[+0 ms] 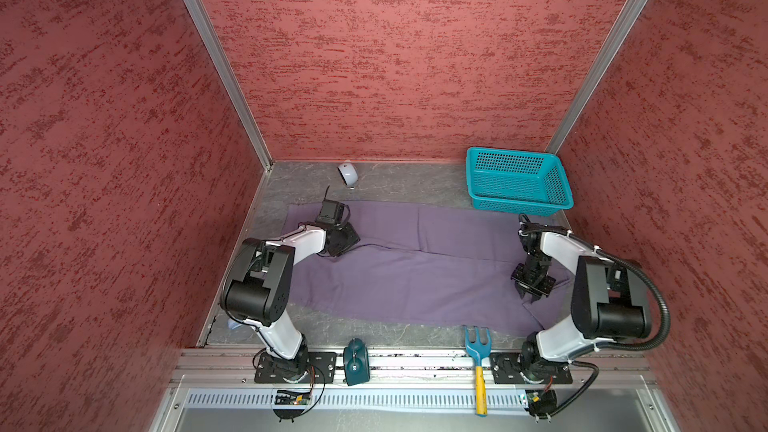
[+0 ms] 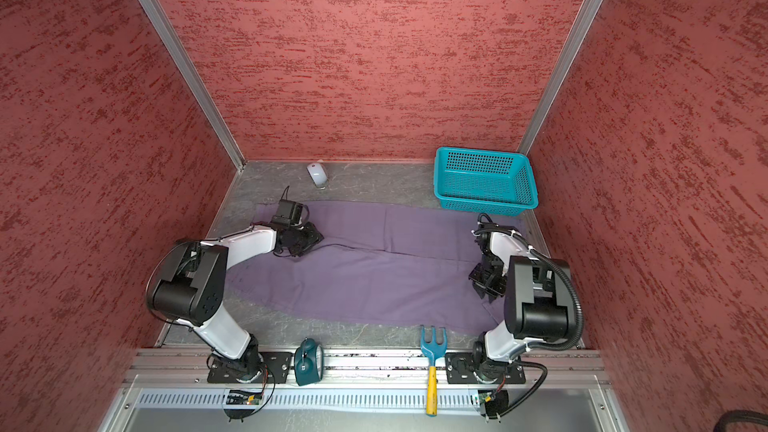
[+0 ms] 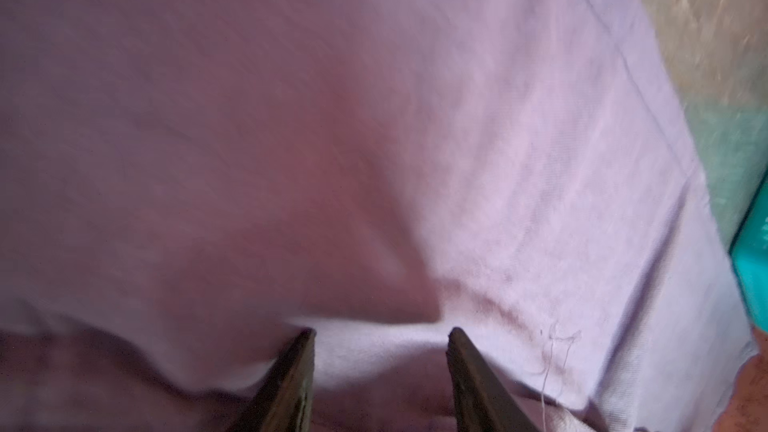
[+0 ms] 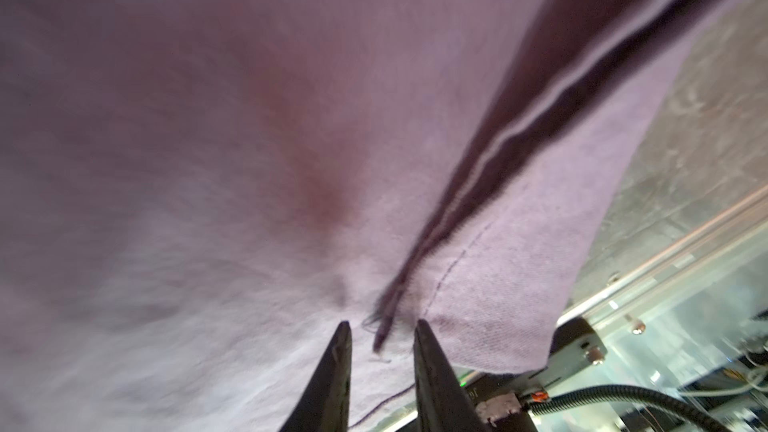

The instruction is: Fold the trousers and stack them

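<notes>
Lying flat across the grey counter [image 1: 399, 184], soft purple-grey cloth trousers [image 1: 415, 276] were flanked for folding: left claw [image 3: 382, 331] half open over bunched cloth, right claw [image 4: 382, 322] narrowed astride a dark fold [image 4: 478, 184], grip unclear.

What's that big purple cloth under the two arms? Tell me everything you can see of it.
It is a pair of trousers, soft muted purple cloth with stitched seams and loose threads. They lie spread flat and unfolded across the grey tabletop, legs side by side, the far edge reaching the teal basket. The left end effector and the right end effector each rest on the cloth near opposite ends, jaws apart.
</notes>
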Available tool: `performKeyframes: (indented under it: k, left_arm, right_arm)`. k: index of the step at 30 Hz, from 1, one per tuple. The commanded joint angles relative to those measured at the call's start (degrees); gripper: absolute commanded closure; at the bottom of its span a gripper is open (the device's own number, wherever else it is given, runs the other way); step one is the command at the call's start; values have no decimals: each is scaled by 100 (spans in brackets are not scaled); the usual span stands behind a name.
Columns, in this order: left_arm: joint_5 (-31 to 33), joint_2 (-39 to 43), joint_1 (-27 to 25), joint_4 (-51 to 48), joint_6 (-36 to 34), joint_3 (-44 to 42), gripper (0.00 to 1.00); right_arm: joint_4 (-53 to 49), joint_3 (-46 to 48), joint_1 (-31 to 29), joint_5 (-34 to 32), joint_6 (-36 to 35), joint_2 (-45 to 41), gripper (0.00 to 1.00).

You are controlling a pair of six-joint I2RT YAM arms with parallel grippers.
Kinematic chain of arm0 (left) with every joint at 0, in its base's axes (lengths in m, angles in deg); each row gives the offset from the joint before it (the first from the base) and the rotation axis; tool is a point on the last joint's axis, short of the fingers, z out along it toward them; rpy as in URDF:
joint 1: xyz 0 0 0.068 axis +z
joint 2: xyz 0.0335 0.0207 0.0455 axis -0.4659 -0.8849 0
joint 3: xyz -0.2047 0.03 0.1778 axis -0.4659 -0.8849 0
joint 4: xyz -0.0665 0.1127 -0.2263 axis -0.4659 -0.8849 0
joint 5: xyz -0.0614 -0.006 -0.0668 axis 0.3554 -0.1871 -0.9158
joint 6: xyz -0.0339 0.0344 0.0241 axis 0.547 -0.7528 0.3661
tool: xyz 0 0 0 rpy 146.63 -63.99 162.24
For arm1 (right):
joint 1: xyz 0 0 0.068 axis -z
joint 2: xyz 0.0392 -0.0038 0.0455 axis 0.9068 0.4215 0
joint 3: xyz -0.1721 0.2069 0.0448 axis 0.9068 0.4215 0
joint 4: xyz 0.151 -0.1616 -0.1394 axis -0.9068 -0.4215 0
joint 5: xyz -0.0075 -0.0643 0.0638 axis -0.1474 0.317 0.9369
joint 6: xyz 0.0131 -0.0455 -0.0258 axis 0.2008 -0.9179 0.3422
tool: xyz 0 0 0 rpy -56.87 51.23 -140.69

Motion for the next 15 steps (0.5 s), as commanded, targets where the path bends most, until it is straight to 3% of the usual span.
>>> performKeyframes:
  k: [1, 5, 6, 9, 15]
  left_arm:
    - [124, -41, 343, -42, -87, -239, 48]
    - [213, 5, 647, -37, -60, -375, 52]
    - [215, -2, 713, -39, -60, -389, 53]
    - [238, -13, 883, -59, -51, -434, 56]
    - [222, -27, 1079, -86, -50, -432, 64]
  right_arm:
    - [-70, 11, -105, 36, 30, 16, 71]
    - [-299, -90, -324, -186, 4, 275, 69]
    - [-335, -100, -391, -209, 4, 335, 72]
    - [-478, -139, -577, -351, -5, 530, 99]
    - [-986, -447, -617, -991, -25, 404, 100]
